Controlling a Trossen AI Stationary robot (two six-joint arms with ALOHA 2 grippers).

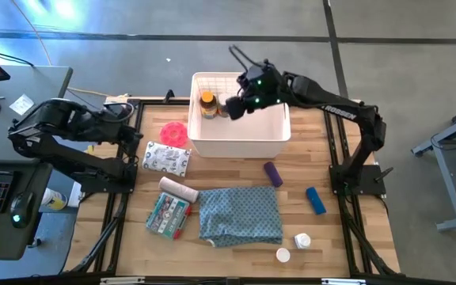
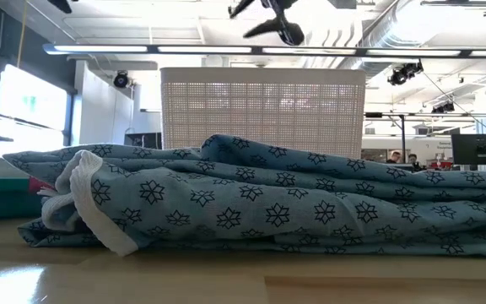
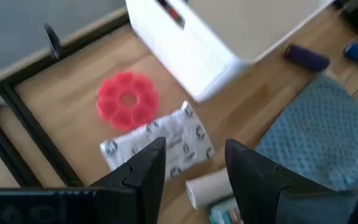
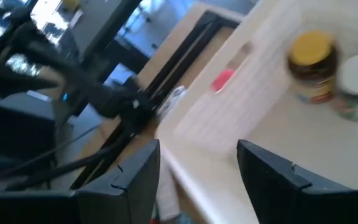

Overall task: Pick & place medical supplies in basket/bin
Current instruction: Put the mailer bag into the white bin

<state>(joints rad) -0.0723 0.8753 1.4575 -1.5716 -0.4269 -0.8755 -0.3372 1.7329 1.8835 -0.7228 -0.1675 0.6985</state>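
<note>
Evidently a drop-off: right gripper (image 1: 240,101) fingers spread, empty, above the basket (image 1: 279,136); amber bottle (image 1: 207,104) stands just beside them. Left gripper (image 3: 194,163) moves, fingers parted, over a printed packet (image 3: 157,143).

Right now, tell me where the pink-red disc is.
In the high view the pink-red disc lies on the table just left of the white basket, behind the white printed packet.

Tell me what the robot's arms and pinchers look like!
Both arms are dark, nearly black, built from chunky jointed segments. The right arm has small white lettering on its long segment and tiny green lights glowing near its wrist. The left arm looks the same dark colour. The left gripper and right gripper each have two flat, dark, wedge-shaped fingers.
</note>
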